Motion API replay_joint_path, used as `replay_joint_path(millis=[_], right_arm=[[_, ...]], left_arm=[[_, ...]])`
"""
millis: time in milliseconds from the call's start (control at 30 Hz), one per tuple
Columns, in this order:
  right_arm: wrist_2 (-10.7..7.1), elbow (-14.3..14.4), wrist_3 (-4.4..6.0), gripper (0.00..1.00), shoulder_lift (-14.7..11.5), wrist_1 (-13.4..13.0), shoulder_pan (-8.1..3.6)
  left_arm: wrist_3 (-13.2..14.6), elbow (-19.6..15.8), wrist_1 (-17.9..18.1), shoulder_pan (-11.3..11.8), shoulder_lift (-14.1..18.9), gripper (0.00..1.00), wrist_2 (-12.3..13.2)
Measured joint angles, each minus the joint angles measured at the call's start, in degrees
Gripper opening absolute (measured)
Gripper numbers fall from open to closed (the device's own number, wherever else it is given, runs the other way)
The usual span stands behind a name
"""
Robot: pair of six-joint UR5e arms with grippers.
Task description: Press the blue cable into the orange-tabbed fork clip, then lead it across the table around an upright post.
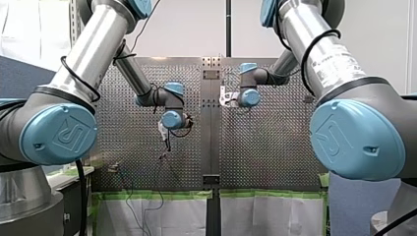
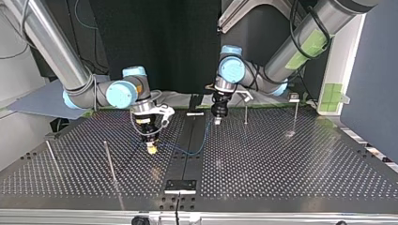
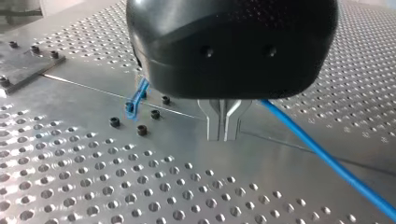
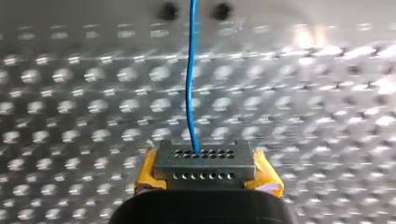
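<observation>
One camera looks over the bench (image 1: 265, 147) from behind the arms (image 1: 93, 49); another faces them, from above. Both wrist cameras sit close, sharing the cable (image 4: 188, 93).

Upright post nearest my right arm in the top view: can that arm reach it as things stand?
Probably yes: the post stands beside my right pincer with only bare table between them, and the blue cable it grips curves loosely.

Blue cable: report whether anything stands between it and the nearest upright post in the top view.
Nothing visible does. My right tool grips the blue cable, and the nearest upright post stands to its left in the top view, with only bare perforated table between them.
</observation>
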Motion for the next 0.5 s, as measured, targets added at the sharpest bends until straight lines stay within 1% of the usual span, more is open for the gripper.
replay_joint_path(millis=[233, 367, 500], right_arm=[[0.11, -0.30, 0.12, 0.02, -2.62, -0.06, 0.31], [0.10, -0.41, 0.18, 0.02, -3.67, -0.06, 0.36], [0.10, -0.47, 0.20, 0.02, -4.08, -0.05, 0.38]], left_arm=[[-3.05, 0.85, 0.04, -0.09, 0.01, 0.00, 0.83], [-4.97, 1.31, 0.12, 0.05, 0.48, 0.00, 0.22], [-6.90, 1.68, 0.18, 0.20, 1.72, 0.00, -0.33]])
